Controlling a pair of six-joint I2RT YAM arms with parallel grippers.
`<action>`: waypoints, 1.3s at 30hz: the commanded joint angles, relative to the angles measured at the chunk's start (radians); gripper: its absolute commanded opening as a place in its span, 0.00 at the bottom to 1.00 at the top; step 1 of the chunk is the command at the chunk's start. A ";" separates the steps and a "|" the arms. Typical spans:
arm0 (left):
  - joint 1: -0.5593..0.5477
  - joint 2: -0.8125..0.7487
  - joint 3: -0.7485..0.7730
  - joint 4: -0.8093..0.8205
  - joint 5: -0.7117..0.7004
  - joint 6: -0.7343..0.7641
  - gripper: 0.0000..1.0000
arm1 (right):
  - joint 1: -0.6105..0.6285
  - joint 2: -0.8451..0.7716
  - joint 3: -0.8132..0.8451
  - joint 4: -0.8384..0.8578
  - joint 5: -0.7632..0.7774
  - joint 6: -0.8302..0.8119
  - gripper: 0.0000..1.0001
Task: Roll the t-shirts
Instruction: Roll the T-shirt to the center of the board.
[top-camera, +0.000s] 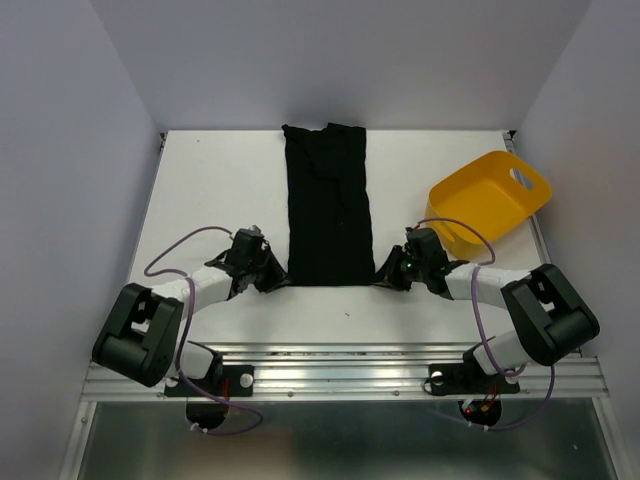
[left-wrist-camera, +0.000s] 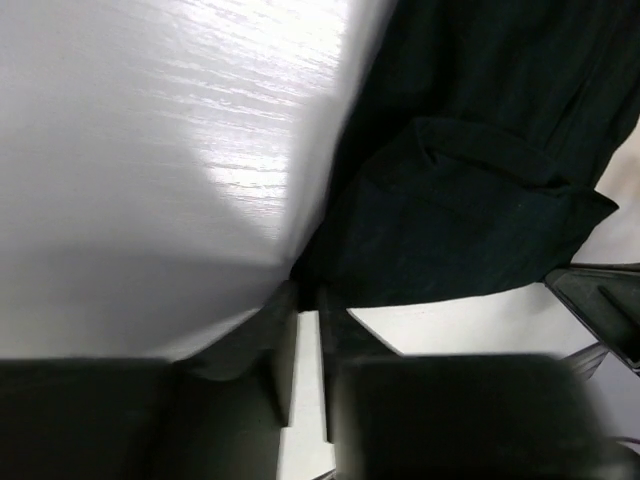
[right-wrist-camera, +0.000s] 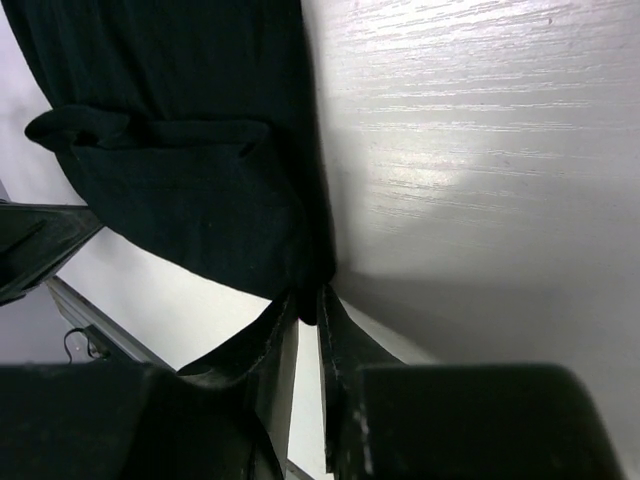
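One black t-shirt lies folded into a long narrow strip down the middle of the white table. My left gripper sits low at the strip's near left corner. In the left wrist view the t-shirt has its corner pinched between the nearly closed tips of the left gripper. My right gripper is at the near right corner. In the right wrist view the t-shirt has its corner caught between the tips of the right gripper.
A yellow plastic tub stands tilted at the table's right edge, just beyond the right arm. Grey walls close in the table on the left, back and right. The metal rail with both arm bases runs along the near edge.
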 joint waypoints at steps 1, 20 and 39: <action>0.000 0.012 -0.016 0.016 0.008 -0.002 0.11 | -0.001 -0.005 0.006 0.045 -0.003 0.004 0.14; 0.000 -0.169 -0.013 -0.170 0.009 -0.025 0.00 | 0.019 -0.139 0.004 -0.070 0.007 0.019 0.01; -0.002 -0.333 -0.091 -0.312 0.037 -0.054 0.00 | 0.092 -0.148 0.002 -0.194 0.005 0.051 0.03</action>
